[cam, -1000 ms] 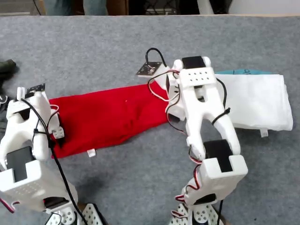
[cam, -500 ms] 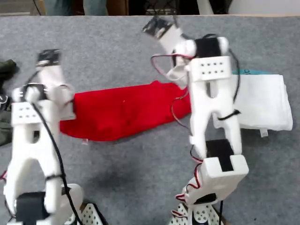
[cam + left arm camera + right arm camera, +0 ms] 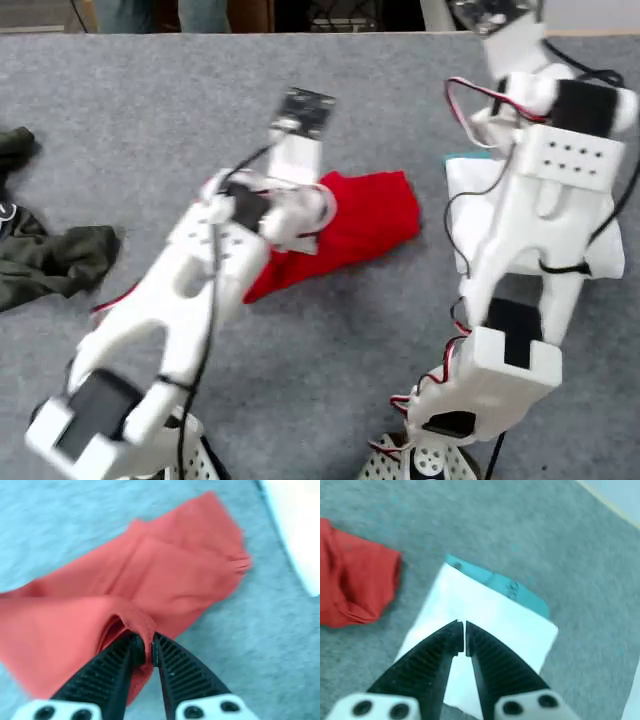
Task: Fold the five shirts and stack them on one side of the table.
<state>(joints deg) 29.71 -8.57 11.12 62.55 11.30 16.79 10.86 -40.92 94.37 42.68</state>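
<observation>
The red shirt lies mid-bench, a bunched strip whose long axis slants from the near left up toward the far right. Its right end stops just short of the white folded shirt. The left arm lies across its other end and hides that part. The left gripper has its fingers pinching a raised fold of the red cloth. The white shirt rests on a teal shirt whose far edge sticks out — a dark mark on it is too small to read. The right gripper hangs over the white shirt, fingers pressed together on nothing. Crumpled dark green clothes lie at the left edge of the grey bench — partly cut off.
</observation>
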